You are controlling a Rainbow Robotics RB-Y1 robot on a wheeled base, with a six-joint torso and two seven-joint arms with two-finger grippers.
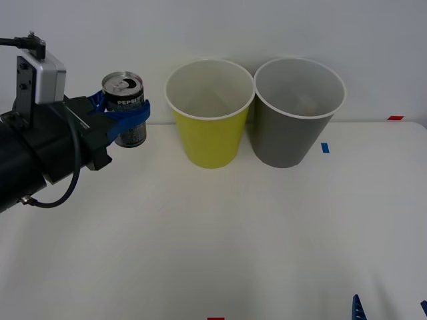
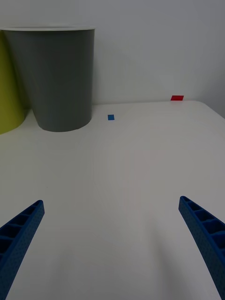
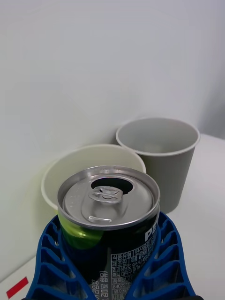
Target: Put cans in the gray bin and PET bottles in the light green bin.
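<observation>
the can (image 1: 125, 110) stands upright in the air, clenched by the left claw (image 1: 130, 115), left of the light green bin (image 1: 210, 117) and above the tabletop (image 1: 220, 227). the gray bin (image 1: 297, 113) touches the green one. the right claw (image 2: 112, 243) hangs released, low over the near tabletop.

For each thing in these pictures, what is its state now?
can: upright, opened, held above the table.
left gripper: shut on the can, left of the light green bin.
light green bin: upright, nothing seen inside.
gray bin: upright, nothing seen inside.
right gripper: open, low over the table, holding nothing.
</observation>
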